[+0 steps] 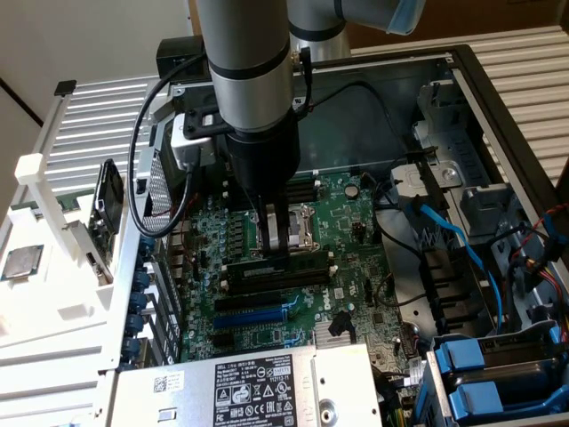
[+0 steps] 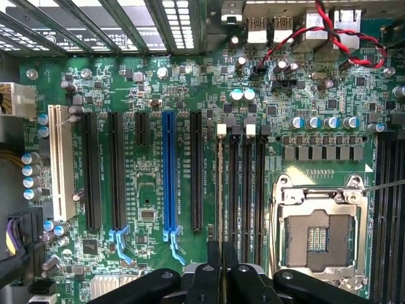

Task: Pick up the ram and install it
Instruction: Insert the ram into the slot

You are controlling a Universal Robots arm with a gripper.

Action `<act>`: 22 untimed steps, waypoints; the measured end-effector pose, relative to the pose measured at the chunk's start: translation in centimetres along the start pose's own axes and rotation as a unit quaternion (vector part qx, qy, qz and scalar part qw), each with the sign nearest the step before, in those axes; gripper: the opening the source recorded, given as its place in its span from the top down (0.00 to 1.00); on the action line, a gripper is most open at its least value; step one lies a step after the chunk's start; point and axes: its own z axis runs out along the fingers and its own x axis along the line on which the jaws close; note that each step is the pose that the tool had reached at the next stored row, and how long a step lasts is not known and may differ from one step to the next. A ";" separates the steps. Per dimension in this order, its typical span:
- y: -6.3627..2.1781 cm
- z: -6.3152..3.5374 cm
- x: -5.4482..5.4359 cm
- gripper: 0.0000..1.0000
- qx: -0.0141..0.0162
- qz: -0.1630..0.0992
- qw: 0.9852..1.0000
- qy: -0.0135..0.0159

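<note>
**Hand (image 2: 221, 247) clamped on ram (image 2: 219, 190) at the memory slots**

Open computer case (image 1: 498, 107) takes up most of the exterior view, its metal walls framing the green motherboard (image 1: 356, 231) on its floor. The grey arm (image 1: 244, 62) comes down from above into the middle of the case, with a black cable looped off its side. A silver unit with a printed label (image 1: 258, 387) sits at the near edge of the case, and blue cables (image 1: 462, 249) run across the bays on the exterior view's right. Outside the case, on the exterior view's left, a square silver chip (image 1: 20, 262) lies on a white tray (image 1: 53, 311).

On the board, the wrist view shows the empty processor socket (image 2: 319, 237) in its metal frame. Just beside it is a bank of long black memory slots (image 2: 247, 190) with white end clips (image 2: 221, 130). Further from the socket are a blue slot (image 2: 168, 171) and a white slot (image 2: 61, 164).

The hand hangs over the memory slots, its two black fingers (image 2: 231, 272) drawn almost together on the ram. The ram stands on edge, seen as a thin line running along the memory slot farthest from the socket. Whether it is pressed fully home I cannot tell.
</note>
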 end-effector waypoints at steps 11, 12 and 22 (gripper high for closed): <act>-0.25 0.02 0.0 0.87 -0.005 -0.003 1.000 0.000; -0.25 0.02 0.0 0.87 -0.005 -0.003 1.000 0.000; -0.24 0.12 -0.1 0.87 -0.005 -0.003 1.000 0.000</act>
